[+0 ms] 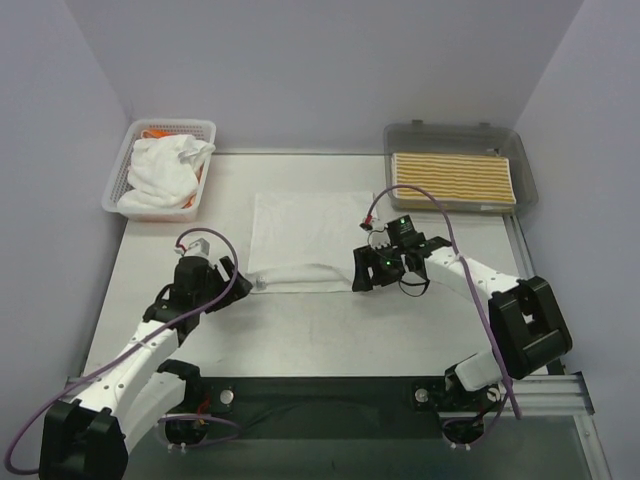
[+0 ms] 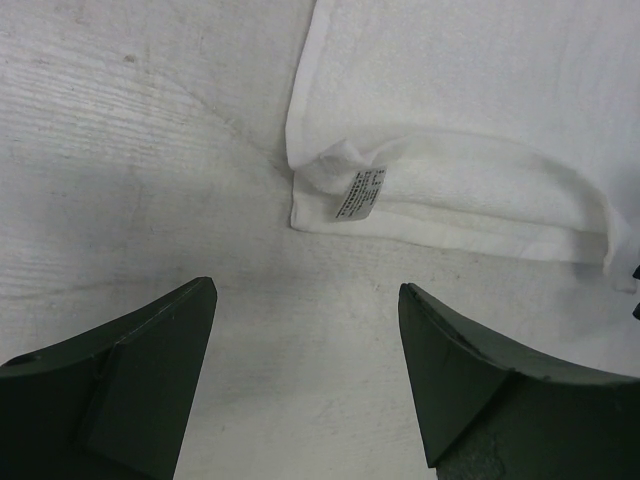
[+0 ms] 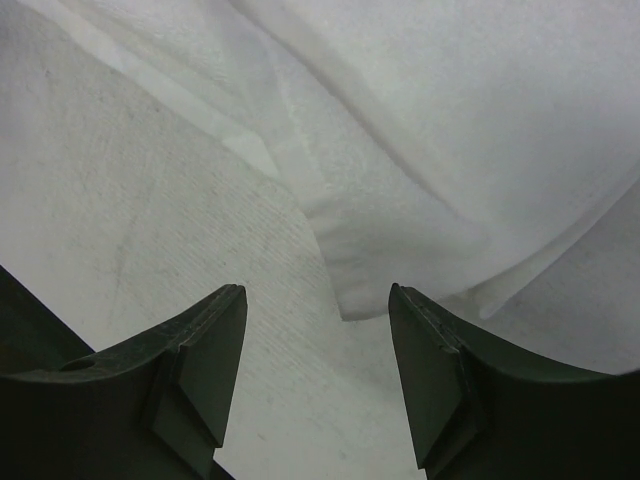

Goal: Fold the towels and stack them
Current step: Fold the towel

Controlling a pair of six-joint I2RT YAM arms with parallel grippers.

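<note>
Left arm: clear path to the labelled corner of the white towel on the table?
Probably yes. The left gripper is open and empty, with the labelled corner of the white towel just ahead on the table; nothing lies between.

Lighting in the top external view is even and diffuse, coming from overhead. Shadows on the table (image 1: 300, 330) are short and soft-edged. The white towel (image 1: 305, 240) at centre is close to overexposed, and its weave is lost. In the left wrist view the towel's texture hardly shows, and the print on the label (image 2: 360, 192) is too small to read. The left gripper fingers (image 2: 120, 400) and right gripper fingers (image 3: 200, 390) render dark and slightly soft. Towel folds in the right wrist view carry faint grey shading.
</note>
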